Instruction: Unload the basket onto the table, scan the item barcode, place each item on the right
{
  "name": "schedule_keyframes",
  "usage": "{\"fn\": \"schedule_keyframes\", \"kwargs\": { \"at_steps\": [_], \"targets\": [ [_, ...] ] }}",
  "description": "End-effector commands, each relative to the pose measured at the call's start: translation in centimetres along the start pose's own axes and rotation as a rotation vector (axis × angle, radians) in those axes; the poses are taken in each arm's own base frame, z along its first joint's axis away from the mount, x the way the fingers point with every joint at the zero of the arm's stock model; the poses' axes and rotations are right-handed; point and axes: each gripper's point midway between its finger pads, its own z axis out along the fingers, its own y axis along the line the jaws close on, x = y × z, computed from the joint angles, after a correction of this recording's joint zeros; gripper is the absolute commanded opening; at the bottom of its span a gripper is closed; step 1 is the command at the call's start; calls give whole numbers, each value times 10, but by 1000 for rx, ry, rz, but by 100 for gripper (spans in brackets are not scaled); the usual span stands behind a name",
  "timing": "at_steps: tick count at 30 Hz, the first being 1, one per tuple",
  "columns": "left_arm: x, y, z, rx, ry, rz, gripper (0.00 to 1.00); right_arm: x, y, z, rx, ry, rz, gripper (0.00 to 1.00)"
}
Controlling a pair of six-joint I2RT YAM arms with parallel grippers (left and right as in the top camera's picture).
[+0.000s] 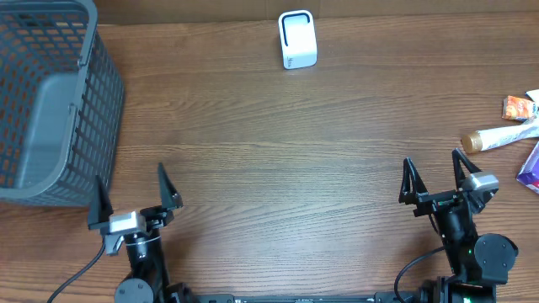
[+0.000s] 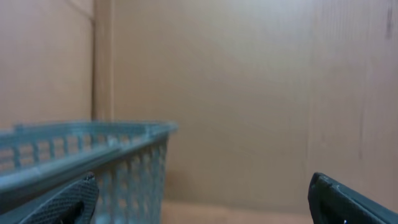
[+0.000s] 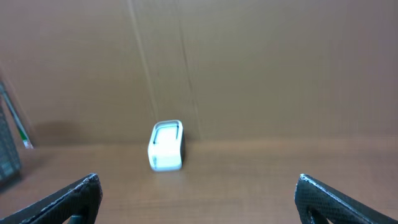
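A white barcode scanner (image 1: pixel 296 39) stands at the back middle of the wooden table; the right wrist view shows the scanner (image 3: pixel 166 146) straight ahead, far off. Three items lie at the right edge: a white tube with a gold cap (image 1: pixel 501 135), an orange packet (image 1: pixel 518 107) and a purple pack (image 1: pixel 530 168), which is partly cut off. My right gripper (image 1: pixel 433 168) (image 3: pixel 198 183) is open and empty near the front right, left of the tube. At the front left my left gripper (image 1: pixel 135 189) (image 2: pixel 202 186) is also open and empty, beside the basket.
A grey mesh basket (image 1: pixel 50 101) fills the back left corner, and its wall (image 2: pixel 93 155) looms close in the left wrist view. A brown cardboard wall runs behind the table.
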Motion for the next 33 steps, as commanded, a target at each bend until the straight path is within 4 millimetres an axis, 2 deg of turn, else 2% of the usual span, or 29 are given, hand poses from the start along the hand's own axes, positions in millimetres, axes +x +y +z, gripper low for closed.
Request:
{"fn": "schedule_keyframes", "kwargs": {
  "at_steps": [1, 6, 9, 14, 17, 23, 26, 29, 33],
  "targets": [
    [19, -9, -1, 54, 75, -30, 100, 15, -5, -1, 29, 57, 22, 100],
    [40, -19, -5, 115, 164, -51, 100, 26, -10, -2, 51, 95, 35, 100],
    [57, -23, -9, 129, 240, -99, 100, 43, -22, -5, 117, 154, 50, 100],
    [81, -22, -16, 116, 345, -149, 100, 73, -27, -8, 133, 232, 74, 100],
    [94, -22, -20, 108, 399, -159, 100, 79, -28, -9, 136, 243, 77, 100],
    [100, -22, -23, 105, 425, -162, 100, 80, -28, -9, 137, 248, 78, 100],
    [107, -21, -26, 102, 456, -166, 100, 90, -29, -12, 144, 286, 90, 100],
    [112, -21, -29, 98, 482, -170, 100, 110, -30, -20, 161, 371, 116, 100],
    [112, -21, -29, 98, 482, -170, 100, 108, -30, -19, 160, 365, 114, 100]
  ]
}}
